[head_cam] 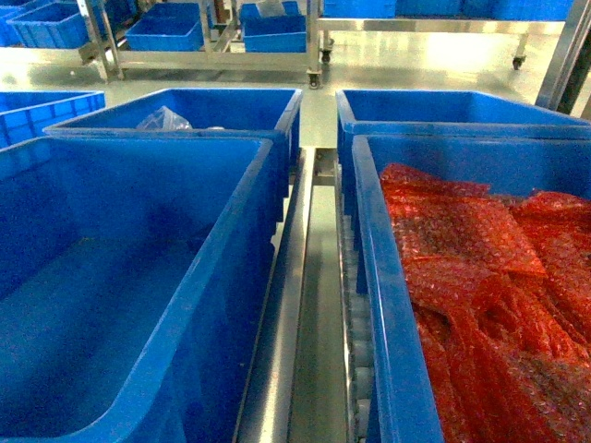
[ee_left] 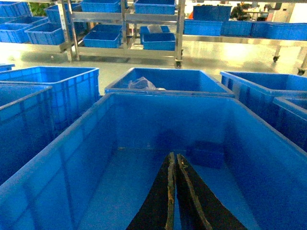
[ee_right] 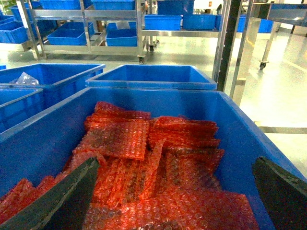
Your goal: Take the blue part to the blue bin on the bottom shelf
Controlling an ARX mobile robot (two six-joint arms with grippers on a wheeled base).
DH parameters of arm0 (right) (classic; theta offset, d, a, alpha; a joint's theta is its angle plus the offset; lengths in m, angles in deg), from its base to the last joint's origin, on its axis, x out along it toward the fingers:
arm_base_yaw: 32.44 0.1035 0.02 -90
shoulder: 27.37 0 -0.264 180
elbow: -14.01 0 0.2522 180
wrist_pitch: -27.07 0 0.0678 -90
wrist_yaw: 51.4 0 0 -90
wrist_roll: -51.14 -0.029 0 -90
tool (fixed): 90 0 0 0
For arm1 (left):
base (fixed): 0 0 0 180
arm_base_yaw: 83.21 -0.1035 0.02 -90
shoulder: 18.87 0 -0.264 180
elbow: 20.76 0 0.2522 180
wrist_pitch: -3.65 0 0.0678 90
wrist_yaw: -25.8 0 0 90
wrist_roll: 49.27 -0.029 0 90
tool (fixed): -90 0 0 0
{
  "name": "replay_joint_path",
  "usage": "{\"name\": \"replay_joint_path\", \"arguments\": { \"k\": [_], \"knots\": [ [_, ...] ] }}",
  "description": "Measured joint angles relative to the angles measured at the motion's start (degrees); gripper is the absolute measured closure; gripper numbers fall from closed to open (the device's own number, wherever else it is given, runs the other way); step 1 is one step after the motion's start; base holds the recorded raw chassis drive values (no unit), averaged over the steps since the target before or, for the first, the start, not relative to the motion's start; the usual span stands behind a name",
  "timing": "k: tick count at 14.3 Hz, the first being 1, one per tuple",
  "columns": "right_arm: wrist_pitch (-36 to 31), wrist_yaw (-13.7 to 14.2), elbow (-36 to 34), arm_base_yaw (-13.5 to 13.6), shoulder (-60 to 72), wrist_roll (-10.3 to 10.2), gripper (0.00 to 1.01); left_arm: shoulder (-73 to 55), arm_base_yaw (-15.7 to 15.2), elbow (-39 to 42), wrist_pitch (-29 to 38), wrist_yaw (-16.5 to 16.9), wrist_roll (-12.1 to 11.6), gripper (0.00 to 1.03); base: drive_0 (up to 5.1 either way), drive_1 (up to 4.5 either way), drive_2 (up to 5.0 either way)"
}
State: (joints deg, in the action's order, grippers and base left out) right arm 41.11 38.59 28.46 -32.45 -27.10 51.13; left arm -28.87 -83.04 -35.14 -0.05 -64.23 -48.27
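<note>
Glossy blue plastic bins (head_cam: 138, 277) surround both: left hand (ee_left: 173, 191) pinched closed, empty; right hand (ee_right: 177, 191) spread wide over red bubble-wrap (ee_right: 158, 163).

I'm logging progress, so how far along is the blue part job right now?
Nothing looks done. The left gripper hangs shut and empty over the near-left blue bin; the right gripper is open above the red bubble-wrap bags. I can't pick out a blue part, so finding, grasping and placing it remain.

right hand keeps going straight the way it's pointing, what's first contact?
Most likely the red bubble-wrap bags piled in the blue bin directly ahead and below the open right hand. If it clears the pile, the bin's far wall comes next; depth is unclear.
</note>
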Motion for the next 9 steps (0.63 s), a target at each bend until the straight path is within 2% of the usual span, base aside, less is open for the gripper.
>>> {"name": "replay_joint_path", "arguments": {
  "k": [2,6,9],
  "knots": [
    [-0.02,0.00,0.00,0.00,0.00,0.00,0.03,9.42,0.00,-0.04,-10.45,-0.02,0.00,1.01,0.0,0.00,0.0],
    [0.02,0.00,0.00,0.00,0.00,0.00,0.03,9.38,0.00,-0.04,-10.40,0.02,-0.11,1.01,0.0,0.00,0.0],
    [0.02,0.00,0.00,0.00,0.00,0.00,0.03,9.38,0.00,-0.04,-10.36,0.02,-0.13,0.62,0.0,0.00,0.0]
  ]
}}
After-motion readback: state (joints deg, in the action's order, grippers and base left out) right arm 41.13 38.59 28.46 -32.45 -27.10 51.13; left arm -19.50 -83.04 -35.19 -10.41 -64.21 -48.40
